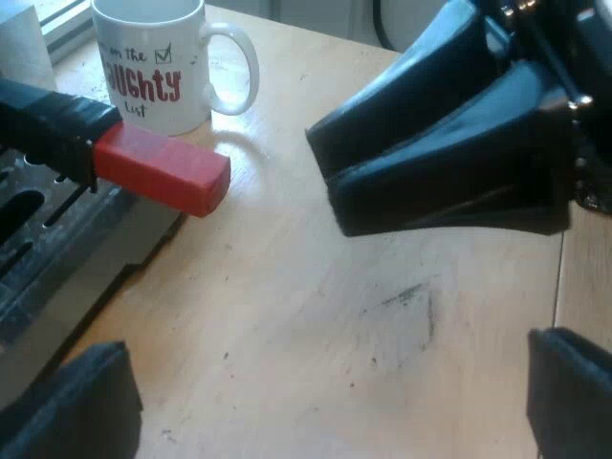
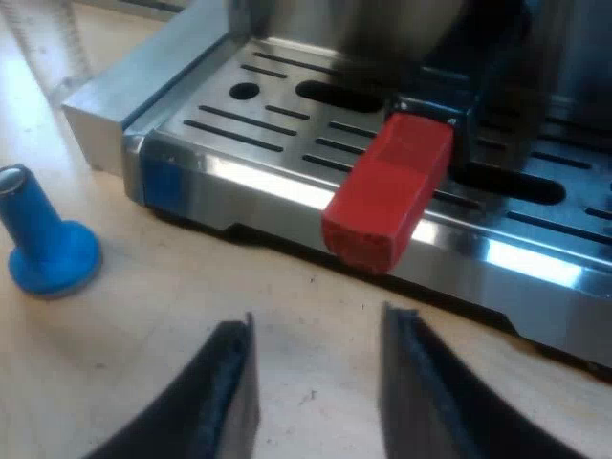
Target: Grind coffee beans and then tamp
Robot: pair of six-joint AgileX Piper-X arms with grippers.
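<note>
The holder's dark handle (image 2: 478,124) juts out over the espresso machine's drip tray (image 2: 229,124), and its red end (image 2: 387,191) reaches past the tray's edge. My right gripper (image 2: 317,320) is open, low over the wooden table and a short way from the red end, with nothing between its fingers. In the left wrist view the right gripper (image 1: 330,177) points at the red end (image 1: 163,170) with a gap between them. My left gripper (image 1: 325,344) is open wide above bare table. A blue tamper (image 2: 43,244) stands upright on the table beside the tray's corner.
A white mug (image 1: 158,62) with red lettering stands on the table just beyond the red end, beside the drip tray (image 1: 57,239). A clear measuring glass (image 2: 69,38) stands past the tray's corner, beyond the tamper. Wooden table (image 1: 316,316) lies between the grippers.
</note>
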